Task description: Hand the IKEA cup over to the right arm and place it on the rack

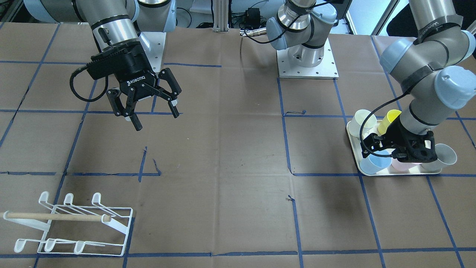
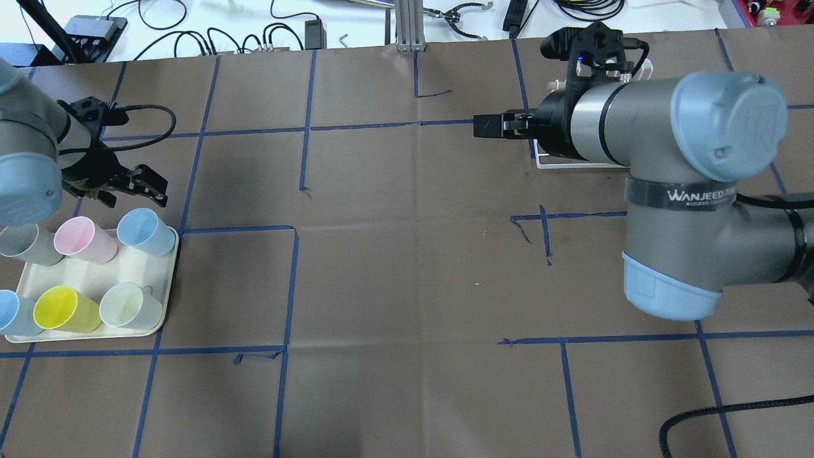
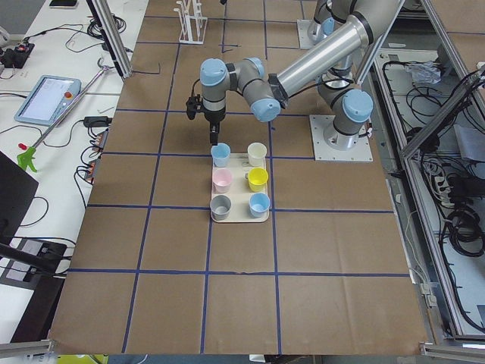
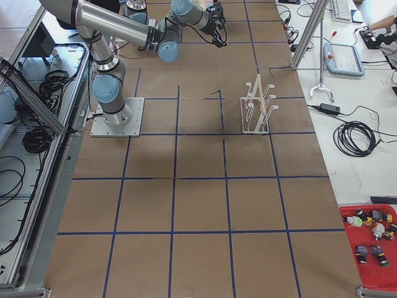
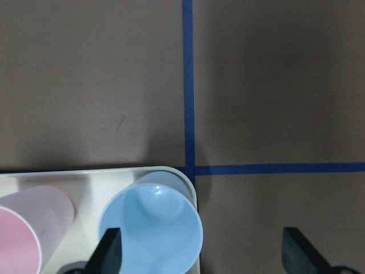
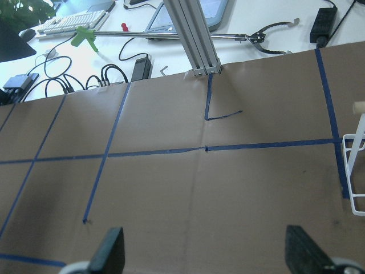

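Several IKEA cups stand on a cream tray (image 2: 95, 275). My left gripper (image 5: 202, 254) is open and hovers just above the light blue cup (image 5: 153, 228) at the tray's corner. One fingertip (image 5: 108, 251) is at the cup's rim and the other is over the bare table; nothing is held. The same gripper (image 2: 130, 191) is beside this blue cup (image 2: 145, 231) in the overhead view. My right gripper (image 1: 156, 121) is open and empty above the table. The white wire rack (image 1: 70, 223) with the wooden dowel stands apart at the table's right end.
The tray also holds a pink cup (image 2: 82, 238), a grey cup (image 2: 25, 245), a yellow cup (image 2: 63, 308), a pale cup (image 2: 127, 305) and a second blue cup (image 2: 11, 313). Brown paper with blue tape lines covers the table. The rack's edge (image 6: 355, 171) shows in the right wrist view.
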Motion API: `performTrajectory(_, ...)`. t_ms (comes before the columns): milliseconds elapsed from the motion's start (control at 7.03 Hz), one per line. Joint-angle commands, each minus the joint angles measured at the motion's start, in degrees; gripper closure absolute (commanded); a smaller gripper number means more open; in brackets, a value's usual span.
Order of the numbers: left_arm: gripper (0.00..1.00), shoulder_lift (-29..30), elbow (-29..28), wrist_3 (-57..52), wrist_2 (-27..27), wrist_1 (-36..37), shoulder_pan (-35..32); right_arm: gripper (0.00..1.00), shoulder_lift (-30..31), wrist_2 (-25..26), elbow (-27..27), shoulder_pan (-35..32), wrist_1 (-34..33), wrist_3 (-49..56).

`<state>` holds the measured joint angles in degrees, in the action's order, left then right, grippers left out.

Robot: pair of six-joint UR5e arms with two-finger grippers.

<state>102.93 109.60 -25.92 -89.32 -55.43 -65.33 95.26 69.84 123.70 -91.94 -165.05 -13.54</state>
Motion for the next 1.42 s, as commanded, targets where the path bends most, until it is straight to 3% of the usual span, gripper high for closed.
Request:
performTrajectory(0,0.01,1.7,3.0,-0.1,-0.2,3.4,0.0,0.00,0.1,-0.1,5.5,0.0,-15.4,-20.6)
performTrajectory(285,0.01,1.9,3.4,-0.3,-0.5,3.3,0.5,0.00,-0.1,-3.7,9.7,-0.2,-24.8,-34.9)
performTrajectory(427,0.06,1.9,3.4,-0.3,-0.4,3.4,0.8,0.00,-0.1,-5.2,10.7,-0.2,-27.6,-42.9)
performTrajectory(569,0.29,2.0,3.3,-0.5,-0.4,3.5,1.2,0.00,0.0,-7.2,11.1,-0.2,-29.2,-49.5)
performTrajectory(712,0.60,1.9,3.3,-0.4,-0.6,3.5,1.1,0.00,0.0,-9.8,12.3,-0.2,-32.0,-54.4)
performTrajectory(854,0.81,1.8,3.1,-0.4,-0.7,3.4,1.2,0.00,0.0,-10.6,12.8,-0.1,-34.8,-60.8)
performTrajectory(996,0.94,1.7,2.9,-0.4,-0.4,3.1,1.2,0.00,-0.1,-10.5,12.9,-0.2,-38.0,-68.3)
performTrajectory(1281,1.00,0.4,1.9,-0.4,-0.6,1.6,1.1,0.00,-0.1,-10.4,13.4,-0.2,-42.4,-75.6)
